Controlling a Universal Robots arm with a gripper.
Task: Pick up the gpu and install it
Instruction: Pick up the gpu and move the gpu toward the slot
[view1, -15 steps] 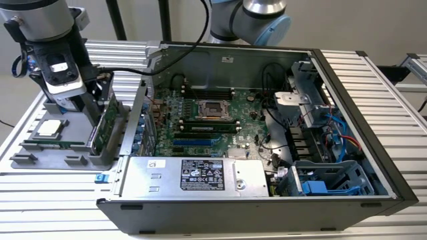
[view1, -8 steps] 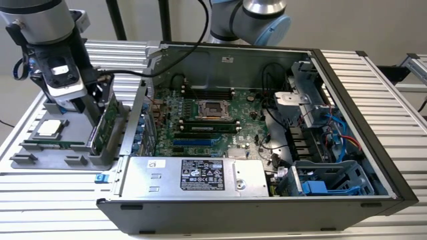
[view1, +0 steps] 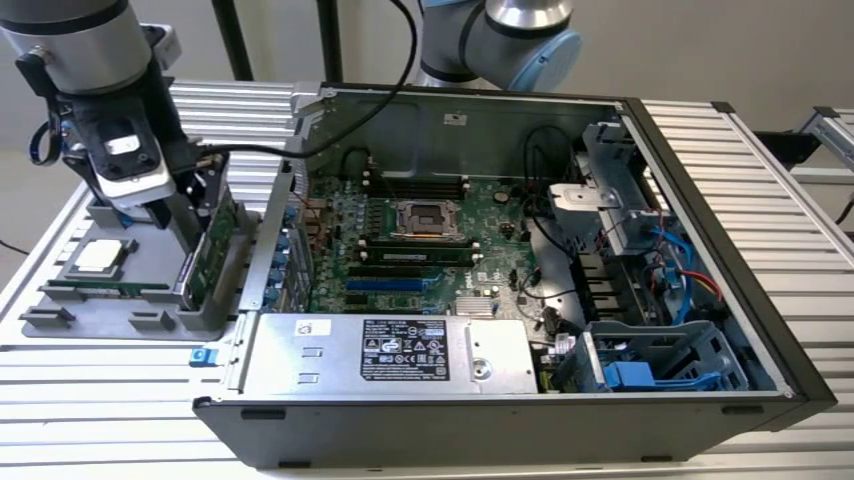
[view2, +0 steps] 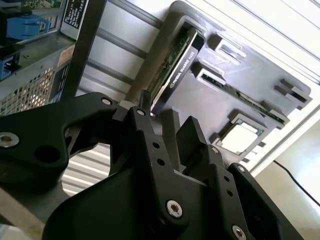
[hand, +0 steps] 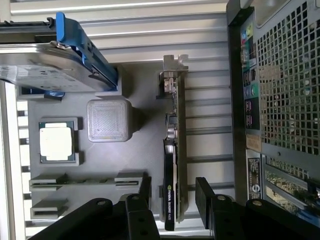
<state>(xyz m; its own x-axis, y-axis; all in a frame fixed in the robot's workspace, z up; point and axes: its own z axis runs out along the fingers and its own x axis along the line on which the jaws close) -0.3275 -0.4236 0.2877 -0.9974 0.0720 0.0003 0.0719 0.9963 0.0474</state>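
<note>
- Ribbed metal table (view1: 120, 400) carries an open computer case (view1: 694, 130) and, at the exterior view's left, a grey parts tray (view1: 94, 318).
- The gpu (hand: 175, 145) stands on edge in a tray slot, just beside the case's outer wall. A processor chip (hand: 56, 142) and a blue-railed hard drive (hand: 45, 60) sit in the same tray.
- The gripper (hand: 174, 181) straddles the card near its middle, its fingers (hand: 205, 197) spread with a gap on each side, gripping nothing.
- Risk, as I judge it: an off-centre closure would shove the card sideways and wedge it in the slot. A loose grip could let it pivot once lifted and knock the case wall.
</note>
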